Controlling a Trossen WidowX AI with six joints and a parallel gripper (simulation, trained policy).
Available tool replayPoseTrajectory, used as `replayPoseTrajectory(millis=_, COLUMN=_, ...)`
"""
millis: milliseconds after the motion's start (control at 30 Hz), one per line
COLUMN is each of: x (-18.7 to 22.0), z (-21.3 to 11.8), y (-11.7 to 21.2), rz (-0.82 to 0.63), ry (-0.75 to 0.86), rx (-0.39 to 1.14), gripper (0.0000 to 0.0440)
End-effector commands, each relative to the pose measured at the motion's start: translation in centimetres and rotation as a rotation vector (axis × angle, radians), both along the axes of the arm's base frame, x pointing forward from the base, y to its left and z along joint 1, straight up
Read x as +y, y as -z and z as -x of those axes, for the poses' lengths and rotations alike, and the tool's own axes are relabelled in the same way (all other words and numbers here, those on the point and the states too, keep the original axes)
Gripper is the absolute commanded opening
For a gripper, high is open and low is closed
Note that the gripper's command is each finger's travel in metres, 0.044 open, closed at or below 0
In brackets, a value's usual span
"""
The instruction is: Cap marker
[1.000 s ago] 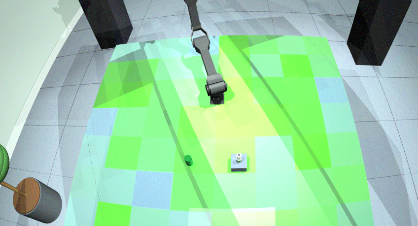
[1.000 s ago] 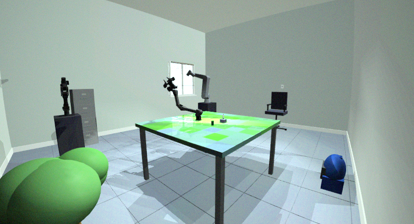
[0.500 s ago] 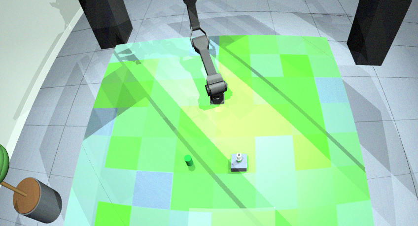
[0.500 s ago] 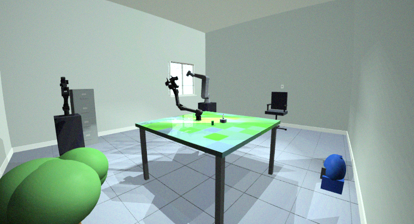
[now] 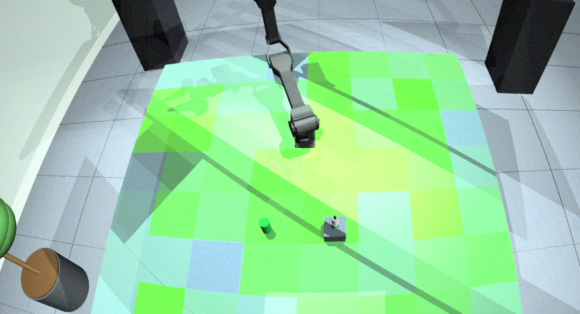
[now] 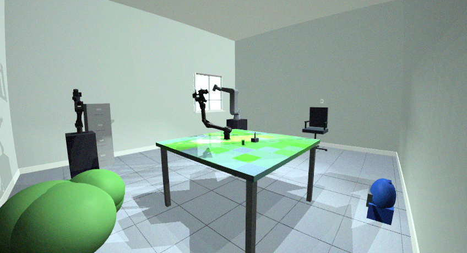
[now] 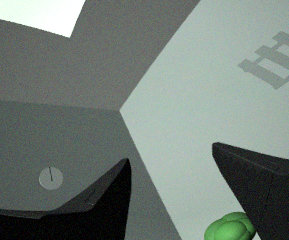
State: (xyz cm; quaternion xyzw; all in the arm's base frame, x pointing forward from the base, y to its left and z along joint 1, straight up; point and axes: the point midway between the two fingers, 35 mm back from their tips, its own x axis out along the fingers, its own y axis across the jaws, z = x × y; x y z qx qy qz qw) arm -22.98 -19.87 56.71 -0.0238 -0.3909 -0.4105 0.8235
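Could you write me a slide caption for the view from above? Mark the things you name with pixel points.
Green cap (image 5: 265,225) (image 6: 243,141) stands apart from the marker (image 5: 334,222) (image 6: 255,134), upright in its holder block (image 5: 334,234) (image 6: 254,139).
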Motion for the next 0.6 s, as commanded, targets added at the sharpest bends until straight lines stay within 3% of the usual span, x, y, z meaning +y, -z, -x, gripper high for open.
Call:
replayPoseTrajectory(millis=0, x=0.4, z=-1.1, y=-0.2, rz=0.018, ry=-0.015, rx=0.026, gripper=0.0284)
replayPoseTrajectory(millis=567, x=2.5, z=-7.0, y=-0.4, rz=0.095, ry=-0.092, rx=0.193, gripper=0.0287)
